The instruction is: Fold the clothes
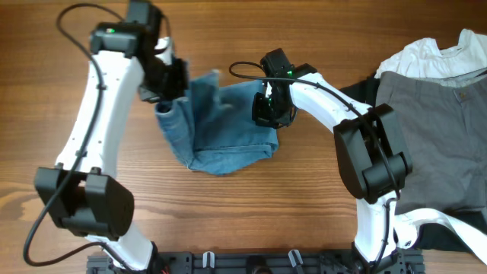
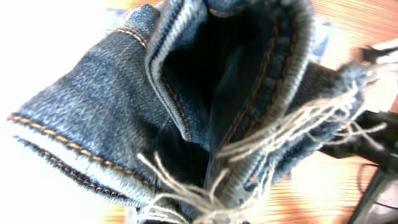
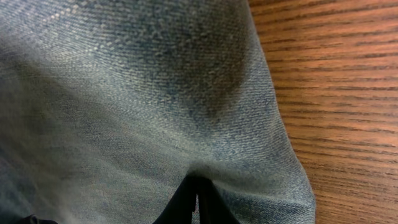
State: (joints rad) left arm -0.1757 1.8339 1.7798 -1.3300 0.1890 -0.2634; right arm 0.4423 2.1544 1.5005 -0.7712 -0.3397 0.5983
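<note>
The light-blue denim jeans [image 1: 228, 137] lie bunched and partly folded at the table's middle. My left gripper [image 1: 166, 93] is at their left end, where the denim is lifted and rolled. In the left wrist view the jeans [image 2: 93, 112] fill the frame with frayed hem threads [image 2: 292, 124] and orange stitching, and the fingers are hidden under cloth. My right gripper [image 1: 269, 113] sits at the jeans' right edge. In the right wrist view its black fingers [image 3: 198, 202] are pressed together with the denim [image 3: 143, 93] pinched over them.
Grey trousers [image 1: 434, 129] lie spread at the right, on a white top [image 1: 430, 57] and a black garment [image 1: 356, 95]. Bare wooden table [image 1: 251, 213] lies in front of the jeans. It also shows in the right wrist view [image 3: 336, 93].
</note>
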